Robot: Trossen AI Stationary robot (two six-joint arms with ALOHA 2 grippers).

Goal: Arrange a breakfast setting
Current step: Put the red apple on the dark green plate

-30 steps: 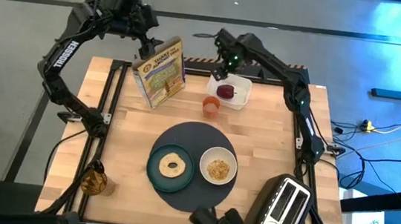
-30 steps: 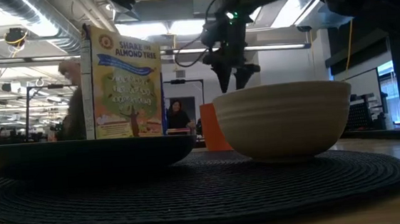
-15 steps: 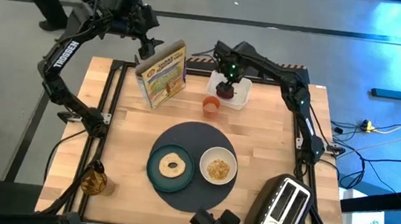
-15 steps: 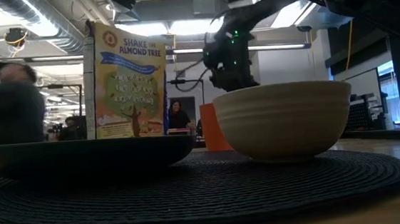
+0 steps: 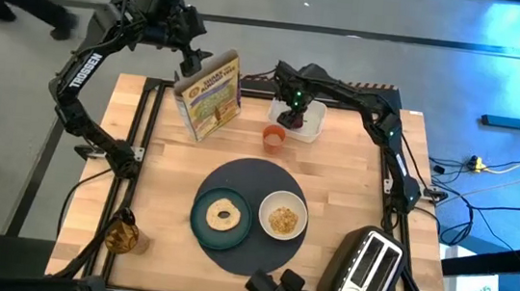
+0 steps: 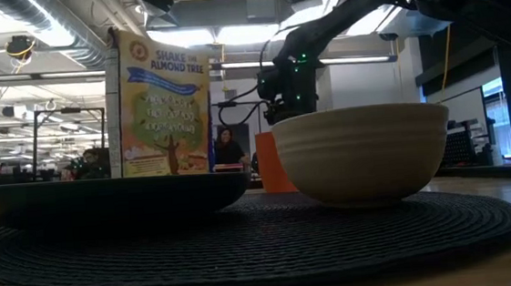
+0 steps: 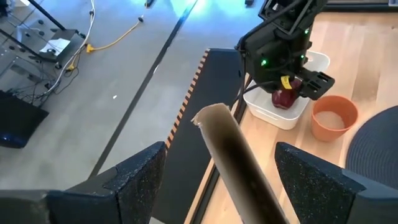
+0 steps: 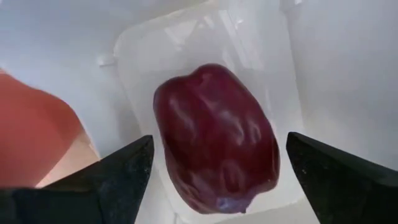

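Note:
The cereal box [image 5: 209,97] stands upright on the table at the far left. My left gripper [image 5: 194,64] is open, in the air above the box's top edge [image 7: 214,118]. My right gripper [image 5: 292,113] is open and low over a white tray [image 5: 314,124]; its fingers stand on either side of the dark red fruit [image 8: 214,137] without touching it. The fruit lies in the tray. The orange cup [image 5: 274,135] stands beside the tray. On the dark-grey mat [image 5: 252,172] are the teal plate [image 5: 200,219] with the ring bread [image 5: 225,214] and the white bowl [image 5: 266,204] of cereal. The spoon is out of view.
A toaster [image 5: 368,268] stands at the near right corner and a small amber thing [image 5: 122,236] at the near left edge. Bare wood lies between the mat and the far row of things. A person walks on the floor beyond the table's far left.
My right gripper has gone down and a little toward the near edge into the white tray, so that its open fingers now stand around the fruit. The person behind the table has walked to the left.

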